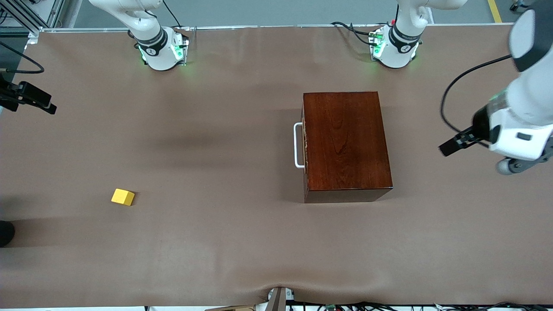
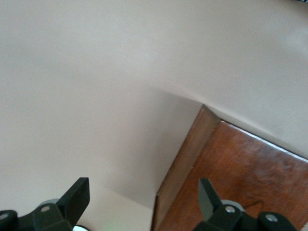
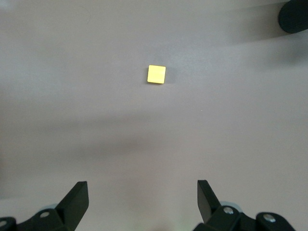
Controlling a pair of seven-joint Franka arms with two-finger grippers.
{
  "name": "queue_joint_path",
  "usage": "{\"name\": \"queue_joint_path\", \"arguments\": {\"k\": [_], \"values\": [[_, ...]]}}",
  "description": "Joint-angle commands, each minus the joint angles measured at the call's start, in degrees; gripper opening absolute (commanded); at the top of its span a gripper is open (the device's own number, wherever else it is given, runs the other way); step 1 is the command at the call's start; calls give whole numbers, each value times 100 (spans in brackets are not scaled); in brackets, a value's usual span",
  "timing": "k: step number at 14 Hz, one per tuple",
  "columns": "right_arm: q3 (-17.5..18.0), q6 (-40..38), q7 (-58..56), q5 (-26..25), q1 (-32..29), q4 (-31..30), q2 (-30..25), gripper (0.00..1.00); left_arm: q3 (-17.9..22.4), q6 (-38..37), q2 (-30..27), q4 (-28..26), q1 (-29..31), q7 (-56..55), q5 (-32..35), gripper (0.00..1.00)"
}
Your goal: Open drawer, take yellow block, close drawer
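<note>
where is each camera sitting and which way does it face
Front: high across the table, facing both arm bases; shows dark glossy wooden box, small yellow block, left claw.
Left wrist: on the left arm, looking down past its open claw at the box edge.
Right wrist: on the right arm, looking down past its open claw at the block.
Shared: front and right wrist both show the block.

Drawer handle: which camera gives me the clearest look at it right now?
The front view. There the white loop handle shows whole against the table, on the side of the wooden box facing the right arm's end, drawer closed. The left wrist view shows only a corner of the box, no handle; the right wrist view shows neither.
</note>
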Motion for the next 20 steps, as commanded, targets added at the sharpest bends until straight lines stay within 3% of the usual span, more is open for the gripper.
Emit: {"name": "queue_joint_path", "arguments": {"k": [1, 5, 9, 20], "values": [[73, 26, 58, -18, -71, 47, 2, 100, -157, 104, -775, -943, 320, 489, -82, 100], [73, 26, 67, -18, -62, 47, 2, 100, -1009, 754, -1750, -2261, 1348, 1245, -64, 100], [73, 35, 67, -18, -97, 47, 11, 100, -1063, 755, -2226, -2650, 1499, 2133, -64, 100], [64, 35, 67, -18, -53, 47, 11, 100, -1125, 334, -2130, -1983, 1491, 2495, -3, 100]]}}
